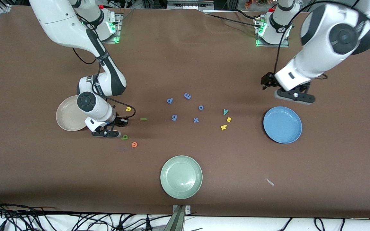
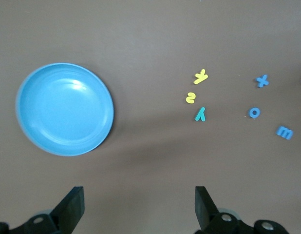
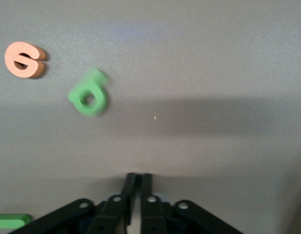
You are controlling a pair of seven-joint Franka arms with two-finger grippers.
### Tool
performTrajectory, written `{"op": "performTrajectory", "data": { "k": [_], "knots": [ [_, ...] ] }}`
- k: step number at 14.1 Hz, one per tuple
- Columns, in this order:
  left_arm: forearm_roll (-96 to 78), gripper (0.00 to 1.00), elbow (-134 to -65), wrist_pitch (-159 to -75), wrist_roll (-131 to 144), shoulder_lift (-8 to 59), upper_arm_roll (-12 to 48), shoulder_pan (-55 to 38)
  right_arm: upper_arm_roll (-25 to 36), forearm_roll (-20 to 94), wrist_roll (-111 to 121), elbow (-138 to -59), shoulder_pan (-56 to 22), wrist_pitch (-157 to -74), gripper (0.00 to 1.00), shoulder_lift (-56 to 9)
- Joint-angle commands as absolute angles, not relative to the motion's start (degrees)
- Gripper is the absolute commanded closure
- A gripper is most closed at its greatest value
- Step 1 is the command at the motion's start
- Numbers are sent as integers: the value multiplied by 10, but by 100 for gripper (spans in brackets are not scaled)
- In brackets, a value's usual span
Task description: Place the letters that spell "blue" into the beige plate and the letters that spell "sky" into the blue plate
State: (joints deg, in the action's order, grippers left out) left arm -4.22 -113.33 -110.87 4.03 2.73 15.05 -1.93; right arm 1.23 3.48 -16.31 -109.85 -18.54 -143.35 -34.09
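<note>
- Beige plate at the right arm's end; beside it, right gripper clenched on nothing, near green b and orange e.
- Yellow u and green l lie on the table.
- Teal y, yellow s and yellow k cluster near blue plate.
- Left gripper hangs released, moving.

We see a matt brown worktop, smooth like a cloth or a mat. The blue plate is glossy, with light spots at about one o'clock on its inside. The pale green plate also shines; the beige plate looks more dull. The green b and orange e look like soft matt foam.
</note>
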Motion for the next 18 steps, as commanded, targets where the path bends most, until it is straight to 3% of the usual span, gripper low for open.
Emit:
{"op": "performTrajectory", "data": {
  "k": [1,6,7,9,11,14,18],
  "knots": [
    [-47,0,-1150,-1147,38,75,145,-52,7,40,-155,-1103,-181,-1434,98,-332],
    [-47,0,-1142,-1147,28,156,113,-95,9,40,-149,-1100,-179,-1416,99,-321],
    [-48,0,-1137,-1150,36,166,112,-102,8,40,-151,-1093,-179,-1416,90,-321],
    [-54,0,-1137,-1191,45,198,106,-131,6,40,-167,-1073,-183,-1416,39,-323],
    [-55,0,-1137,-1257,90,240,105,-161,6,40,-190,-1059,-183,-1416,18,-326],
    [-54,0,-1129,-1327,105,286,75,-211,6,41,-202,-1028,-183,-1416,16,-342],
    [-57,1,-1114,-1353,102,325,57,-237,6,69,-214,-960,-182,-1400,16,-389]
  ]
}}
